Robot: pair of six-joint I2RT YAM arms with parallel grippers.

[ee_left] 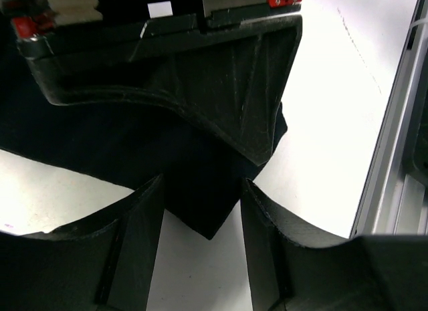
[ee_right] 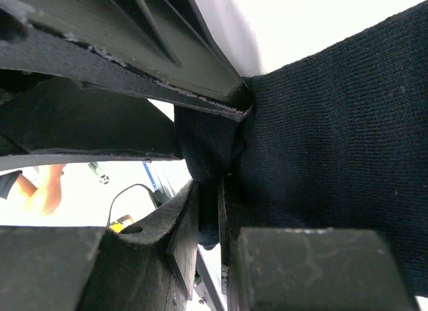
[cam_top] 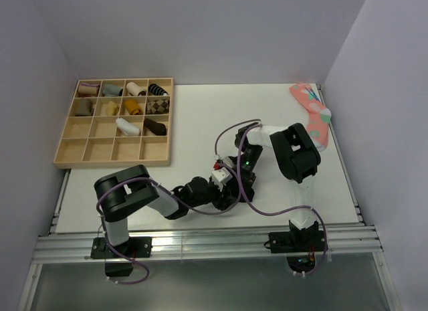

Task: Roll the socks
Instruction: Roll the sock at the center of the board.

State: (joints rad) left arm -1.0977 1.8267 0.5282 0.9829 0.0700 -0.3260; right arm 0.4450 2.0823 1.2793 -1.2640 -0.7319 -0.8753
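The black sock (ee_left: pixel 120 150) lies toward the white table's (cam_top: pixel 194 117) 6 o'clock, almost wholly hidden from above. The right gripper (ee_right: pixel 208 190) has its jaws pinching a fold; the left gripper (ee_left: pixel 202 180) has its jaws wide apart astride the sock's corner. Pale walls (cam_top: pixel 200 30) enclose the table.

The sock (ee_right: pixel 334 157) is black knit cloth, finely ribbed, matt and slightly fuzzy. The left gripper (ee_left: pixel 200 211) is matt black plastic with faint layer lines and pale scuffs. The table (cam_top: pixel 194 117) is smooth, matt white. The far-left tray (cam_top: pixel 100 162) is pale, bare-looking wood. The near rail (cam_top: pixel 214 245) is brushed metal with a dull sheen.
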